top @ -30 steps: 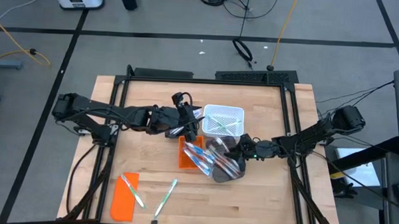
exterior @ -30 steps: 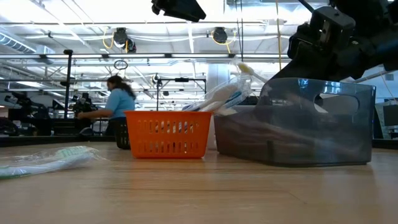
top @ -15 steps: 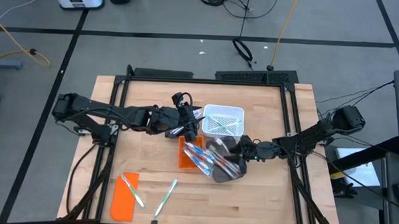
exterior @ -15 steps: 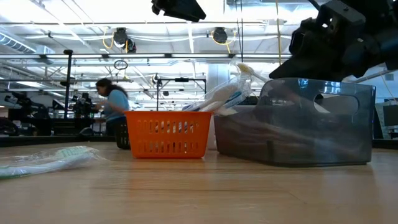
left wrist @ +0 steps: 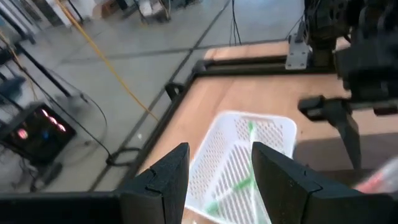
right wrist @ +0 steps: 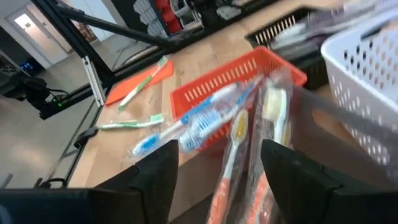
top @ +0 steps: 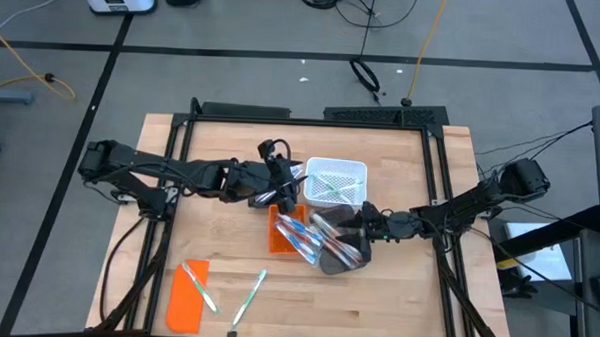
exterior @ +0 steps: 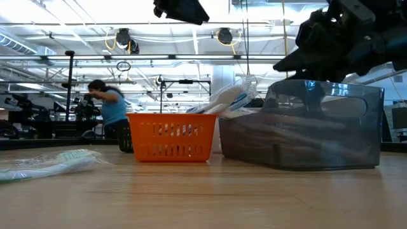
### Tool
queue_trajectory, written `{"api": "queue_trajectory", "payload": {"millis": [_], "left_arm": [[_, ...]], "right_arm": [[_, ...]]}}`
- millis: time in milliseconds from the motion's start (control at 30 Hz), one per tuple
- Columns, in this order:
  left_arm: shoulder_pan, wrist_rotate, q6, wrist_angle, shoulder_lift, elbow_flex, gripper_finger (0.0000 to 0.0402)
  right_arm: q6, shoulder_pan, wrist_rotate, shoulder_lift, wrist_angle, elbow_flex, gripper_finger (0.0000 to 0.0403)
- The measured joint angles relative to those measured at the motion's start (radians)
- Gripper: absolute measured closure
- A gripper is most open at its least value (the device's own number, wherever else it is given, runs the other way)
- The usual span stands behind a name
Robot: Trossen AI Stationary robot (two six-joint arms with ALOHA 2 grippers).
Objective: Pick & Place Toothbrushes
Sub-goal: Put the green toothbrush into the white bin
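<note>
The right gripper (top: 366, 228) hangs over the rim of the grey translucent bin (top: 339, 246), fingers (right wrist: 152, 177) parted and nothing held. Wrapped toothbrushes (right wrist: 239, 140) lie beyond those fingers, leaning from the bin across the orange basket (right wrist: 214, 93); at least four heads can be counted there, two blue, two orange-handled, though the plastic wrap makes an exact count uncertain. The left gripper (top: 279, 193) sits just beside the white basket (top: 336, 182), its fingers (left wrist: 165, 177) also spread apart and empty. Inside the white basket (left wrist: 239, 155) lie two green-accented brushes (left wrist: 249, 134).

Four containers stand close together mid-table: white basket, orange basket, black basket and grey bin. From the low view, the orange basket (exterior: 170, 135) stands next to the grey bin (exterior: 305, 127), with wrapped brushes (exterior: 227, 97) poking up between them.

Near the front edge of the table (top: 395, 302), well apart from the containers, lies one flat orange lid (top: 186, 295) with one brush (top: 202, 290) across it and another brush (top: 250, 296) beside it on bare wood.

A person (exterior: 108, 109) stands in the room far behind.
</note>
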Motion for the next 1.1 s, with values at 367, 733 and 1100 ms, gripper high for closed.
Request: {"api": "queue_trajectory", "payload": {"millis": [367, 733, 1100], "left_arm": [[-0.055, 0.246, -0.344, -0.338, 0.0, 0.0, 0.0224], [-0.231, 0.27, -0.73, -0.486, 0.0, -0.001, 0.0224], [-0.414, 0.275, -1.198, -0.32, 0.0, -0.199, 0.0224]], "right_arm": [[-0.203, 0.0, 0.0, -0.008, 0.121, 0.0, 0.019], [-0.252, -0.029, -0.001, -0.008, 0.121, 0.0, 0.019], [-0.283, -0.039, -0.001, -0.008, 0.12, 0.0, 0.019]]}}
